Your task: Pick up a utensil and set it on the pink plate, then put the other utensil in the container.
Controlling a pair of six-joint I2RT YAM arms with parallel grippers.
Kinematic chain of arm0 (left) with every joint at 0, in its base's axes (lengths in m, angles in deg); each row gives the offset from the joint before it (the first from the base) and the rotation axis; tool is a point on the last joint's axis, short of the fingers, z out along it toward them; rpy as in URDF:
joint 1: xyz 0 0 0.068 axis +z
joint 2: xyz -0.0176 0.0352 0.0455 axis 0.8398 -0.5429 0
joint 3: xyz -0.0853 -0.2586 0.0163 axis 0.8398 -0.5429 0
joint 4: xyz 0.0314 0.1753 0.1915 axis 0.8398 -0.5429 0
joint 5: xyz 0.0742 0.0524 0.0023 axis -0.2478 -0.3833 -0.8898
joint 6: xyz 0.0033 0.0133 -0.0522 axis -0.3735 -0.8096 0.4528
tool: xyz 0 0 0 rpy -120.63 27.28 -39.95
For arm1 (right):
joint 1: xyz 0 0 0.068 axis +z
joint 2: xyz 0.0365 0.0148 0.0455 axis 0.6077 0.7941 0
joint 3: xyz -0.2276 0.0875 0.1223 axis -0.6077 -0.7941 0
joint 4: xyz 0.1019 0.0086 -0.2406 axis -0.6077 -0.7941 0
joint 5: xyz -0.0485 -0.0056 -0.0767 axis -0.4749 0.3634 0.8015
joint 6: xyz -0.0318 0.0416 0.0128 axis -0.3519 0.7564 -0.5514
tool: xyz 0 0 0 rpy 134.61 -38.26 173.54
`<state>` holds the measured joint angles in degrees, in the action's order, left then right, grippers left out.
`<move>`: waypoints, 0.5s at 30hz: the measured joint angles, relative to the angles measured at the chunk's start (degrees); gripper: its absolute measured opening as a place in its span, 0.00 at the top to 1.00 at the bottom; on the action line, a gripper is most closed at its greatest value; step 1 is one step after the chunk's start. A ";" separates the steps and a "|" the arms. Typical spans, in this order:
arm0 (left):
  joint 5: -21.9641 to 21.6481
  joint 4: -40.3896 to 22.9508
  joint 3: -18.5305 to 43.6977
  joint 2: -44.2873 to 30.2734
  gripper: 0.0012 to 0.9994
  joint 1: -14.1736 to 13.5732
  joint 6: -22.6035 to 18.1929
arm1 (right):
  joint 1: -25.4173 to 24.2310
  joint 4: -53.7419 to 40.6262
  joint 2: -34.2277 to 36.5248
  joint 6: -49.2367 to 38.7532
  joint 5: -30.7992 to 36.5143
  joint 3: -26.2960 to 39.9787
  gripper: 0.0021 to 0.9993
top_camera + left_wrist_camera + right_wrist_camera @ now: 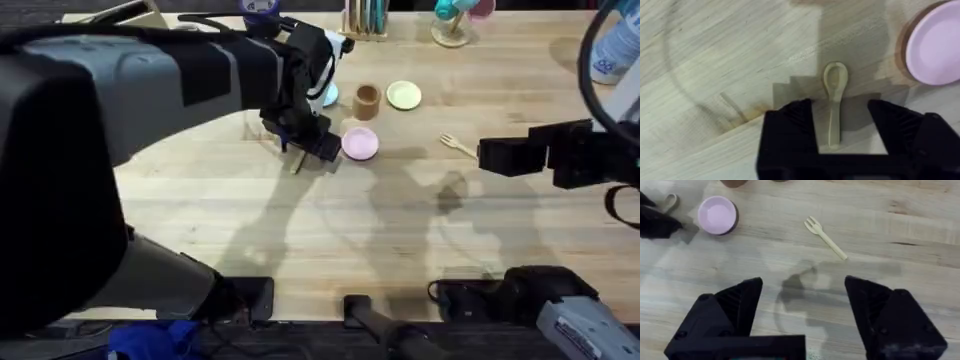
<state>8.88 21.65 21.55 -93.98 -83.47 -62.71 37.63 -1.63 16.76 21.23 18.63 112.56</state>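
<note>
The wooden spoon [834, 95] lies flat on the table, bowl pointing away from my left gripper [840, 122]. That gripper is open, its two black fingers on either side of the handle without touching it. The pink plate [360, 143] sits just right of this gripper [318, 142] and is empty. The wooden fork [825, 237] lies on the table ahead of my right gripper [802, 305], which is open and holds nothing. In the overhead view the fork [458, 145] is just left of the right gripper [485, 155]. The brown wooden cup [366, 100] stands behind the pink plate [717, 215].
A pale yellow plate [404, 95] sits right of the cup, and a light blue plate [327, 95] peeks out behind the left arm. Holders with utensils [365, 20] and other items line the table's far edge.
</note>
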 joint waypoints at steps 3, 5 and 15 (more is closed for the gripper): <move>0.07 -0.47 0.06 0.00 0.47 0.02 0.36 | 0.00 0.00 0.00 0.00 0.00 0.00 0.00; 0.16 -0.82 0.11 0.00 0.59 0.02 0.57 | 0.00 0.00 0.00 0.00 0.00 0.00 0.00; 1.53 -1.57 0.42 0.00 0.95 -0.04 1.62 | 0.00 0.00 0.00 0.00 0.00 0.00 0.00</move>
<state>10.41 20.08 21.97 -93.98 -83.51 -61.09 37.63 -1.63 16.76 21.23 18.63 112.56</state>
